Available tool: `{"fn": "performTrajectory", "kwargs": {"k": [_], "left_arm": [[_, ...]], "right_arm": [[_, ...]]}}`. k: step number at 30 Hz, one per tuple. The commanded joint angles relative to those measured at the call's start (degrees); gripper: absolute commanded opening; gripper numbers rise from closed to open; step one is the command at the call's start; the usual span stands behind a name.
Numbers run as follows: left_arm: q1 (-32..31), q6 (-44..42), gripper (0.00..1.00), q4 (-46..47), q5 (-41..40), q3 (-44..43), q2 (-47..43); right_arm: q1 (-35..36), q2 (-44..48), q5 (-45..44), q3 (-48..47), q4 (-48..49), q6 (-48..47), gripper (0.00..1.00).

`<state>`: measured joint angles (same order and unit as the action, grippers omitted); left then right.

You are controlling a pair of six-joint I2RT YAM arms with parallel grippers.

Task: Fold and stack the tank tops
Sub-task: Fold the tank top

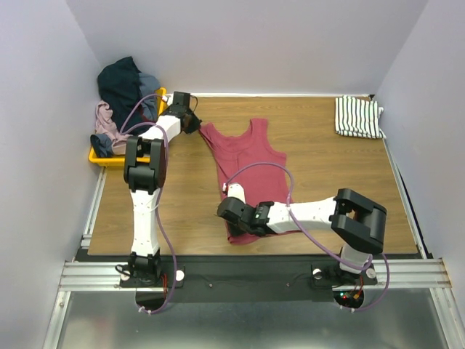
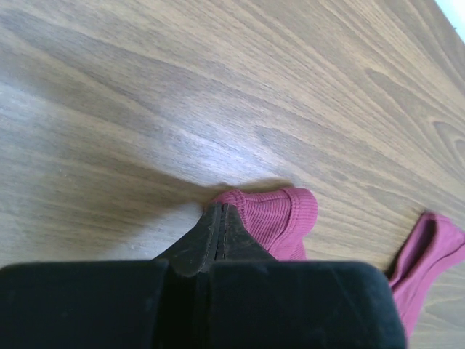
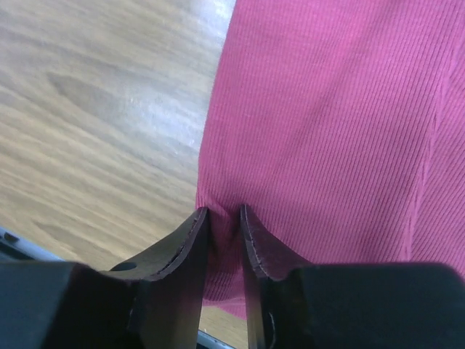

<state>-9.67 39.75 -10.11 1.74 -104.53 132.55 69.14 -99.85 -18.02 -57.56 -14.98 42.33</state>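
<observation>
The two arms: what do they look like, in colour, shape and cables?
The left arm and right arm are white tubes with blocky black joints. A purple cable loops loosely along each. The left gripper and right gripper have black bodies and dark, flat fingers tapering to thin tips.

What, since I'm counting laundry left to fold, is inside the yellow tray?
The yellow tray holds heaped clothes: a dark navy piece on top, a pinkish one, some blue cloth. Its floor and anything underneath are covered.
</observation>
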Motion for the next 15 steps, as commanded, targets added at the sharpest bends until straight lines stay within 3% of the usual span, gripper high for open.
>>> {"fn": "performTrajectory", "kwargs": {"k": [1,7,15], "left_arm": [[-0.3,4.6,0.00,1.3,-0.1,1.4,-9.0],[-0.4,7.4,0.00,1.4,-1.2,4.2,-14.1],[-2.1,9.6,0.00,-3.7,-5.9,-0.1,-12.1]], "right_arm": [[1.2,2.1,0.4,1.9,0.0,0.7,0.28],[1.3,2.6,0.5,2.7,0.1,0.8,0.27],[2.4,2.1,0.9,2.5,0.5,0.5,0.27]]}}
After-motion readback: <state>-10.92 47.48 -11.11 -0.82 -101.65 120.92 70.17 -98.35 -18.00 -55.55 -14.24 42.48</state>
